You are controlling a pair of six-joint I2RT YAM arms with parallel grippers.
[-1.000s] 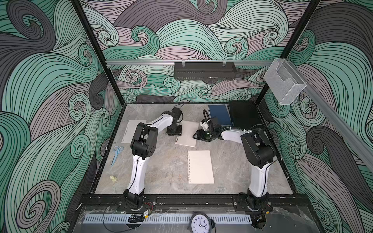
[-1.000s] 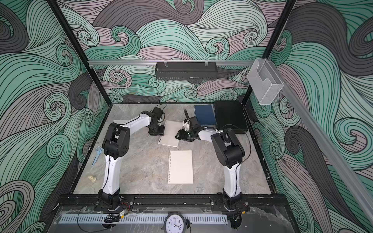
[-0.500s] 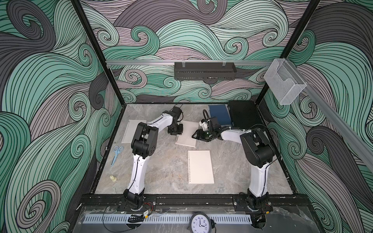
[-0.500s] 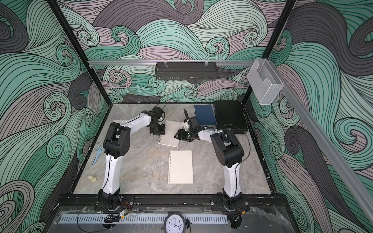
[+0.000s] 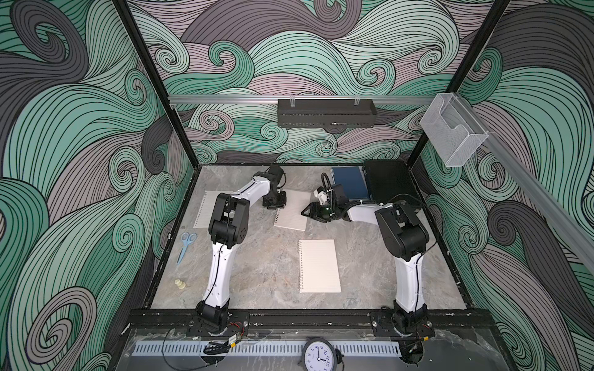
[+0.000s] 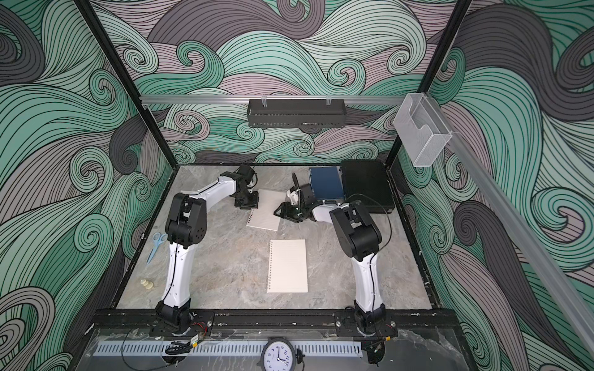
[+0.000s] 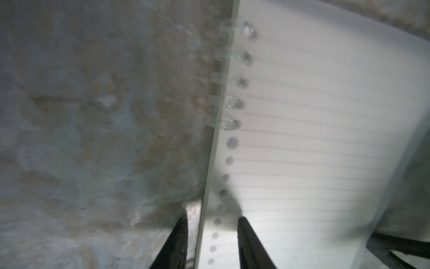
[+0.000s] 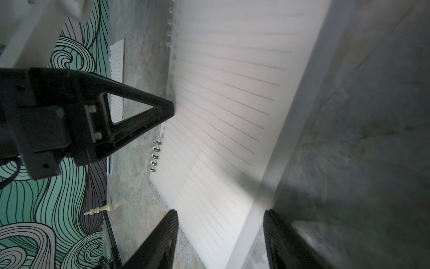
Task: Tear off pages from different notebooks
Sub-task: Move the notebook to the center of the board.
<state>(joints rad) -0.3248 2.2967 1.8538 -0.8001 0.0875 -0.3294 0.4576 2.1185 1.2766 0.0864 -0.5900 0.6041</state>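
The white lined notebook point(image 5: 291, 213) lies open at the back middle of the table. My left gripper point(image 5: 274, 208) points down at its wire-bound edge. In the left wrist view the left gripper point(image 7: 214, 230) is open, one finger on the table and one over the lined notebook point(image 7: 314, 139), with the punched edge between them. My right gripper point(image 5: 307, 212) lies low at the opposite free edge. It is open, its jaws wide around that edge of the lined notebook point(image 8: 232, 93). A loose lined page point(image 5: 209, 208) lies at the left. The cream notebook point(image 5: 319, 266) lies in front, the dark blue notebook point(image 5: 350, 184) behind.
A flat black case point(image 5: 390, 186) fills the back right corner beside the blue notebook. Blue scissors point(image 5: 185, 245) and a small cream chess piece point(image 5: 180, 284) lie along the left edge. A clock point(image 5: 319, 355) stands in front of the table.
The left gripper's jaws have narrowed over the bound edge of the lined notebook. Both arms have shifted a little toward the back left, and the lined notebook with them.
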